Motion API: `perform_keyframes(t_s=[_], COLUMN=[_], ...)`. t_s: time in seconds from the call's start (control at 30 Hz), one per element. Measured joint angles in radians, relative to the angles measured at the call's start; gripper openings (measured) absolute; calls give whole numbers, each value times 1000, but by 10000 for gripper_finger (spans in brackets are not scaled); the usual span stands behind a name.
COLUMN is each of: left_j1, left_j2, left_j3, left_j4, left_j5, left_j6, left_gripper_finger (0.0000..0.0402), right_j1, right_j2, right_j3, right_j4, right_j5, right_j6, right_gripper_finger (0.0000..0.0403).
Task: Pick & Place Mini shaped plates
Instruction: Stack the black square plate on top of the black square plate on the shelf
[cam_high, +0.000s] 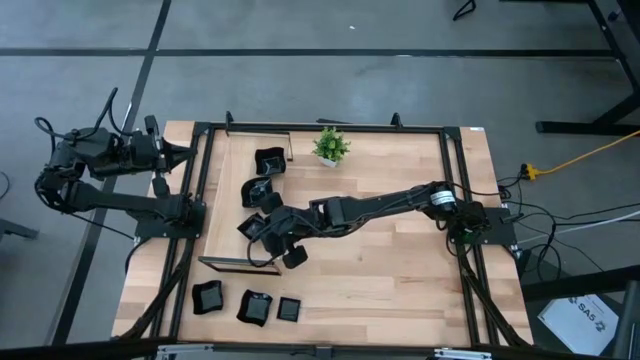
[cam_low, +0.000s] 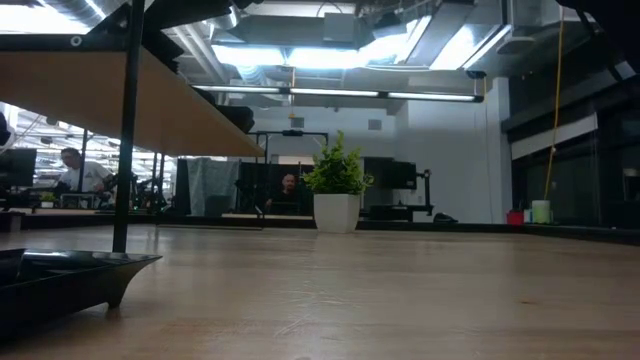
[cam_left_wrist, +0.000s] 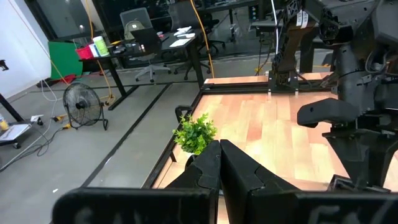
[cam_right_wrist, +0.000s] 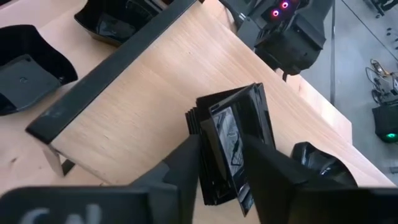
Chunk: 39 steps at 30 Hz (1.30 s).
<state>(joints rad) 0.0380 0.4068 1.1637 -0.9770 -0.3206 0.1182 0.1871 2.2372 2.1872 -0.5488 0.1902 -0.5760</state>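
So, right gripper (cam_right_wrist: 221, 163) straddling a stack of square plates (cam_right_wrist: 233, 134) inside the frame (cam_right_wrist: 118, 71), fingers loosened. Left gripper (cam_left_wrist: 219, 163) clenched shut, empty, parked off the table's edge.

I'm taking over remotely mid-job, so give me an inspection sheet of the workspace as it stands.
Surface: wooden table, black frame rails around it.
Job's things: black plates stacked between right gripper's fingers; three plates at the near edge; more near the far rail.
Clutter: potted plant.
Grippers: right gripper over the stack, whether gripping unclear; left gripper shut, parked off the table's left side.
Cables: yellow cord on the floor, right.
Surroundings: people at desks beyond the table.
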Motion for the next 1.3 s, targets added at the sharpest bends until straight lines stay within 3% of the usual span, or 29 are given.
perform_keyframes(t_s=[0.3, 0.43, 0.8, 1.3], left_j1=[0, 0, 0, 0], left_j2=[0, 0, 0, 0], left_j3=[0, 0, 0, 0], left_j4=[0, 0, 0, 0], left_j5=[0, 0, 0, 0], left_j6=[0, 0, 0, 0], left_gripper_finger=[4, 4, 4, 4], right_j1=[0, 0, 0, 0], right_j2=[1, 1, 1, 1], right_j3=[0, 0, 0, -1], right_j4=[39, 42, 44, 65], right_j5=[-26, -36, -59, -97], right_j6=[14, 18, 18, 62], right_gripper_finger=[160, 134, 10, 21])
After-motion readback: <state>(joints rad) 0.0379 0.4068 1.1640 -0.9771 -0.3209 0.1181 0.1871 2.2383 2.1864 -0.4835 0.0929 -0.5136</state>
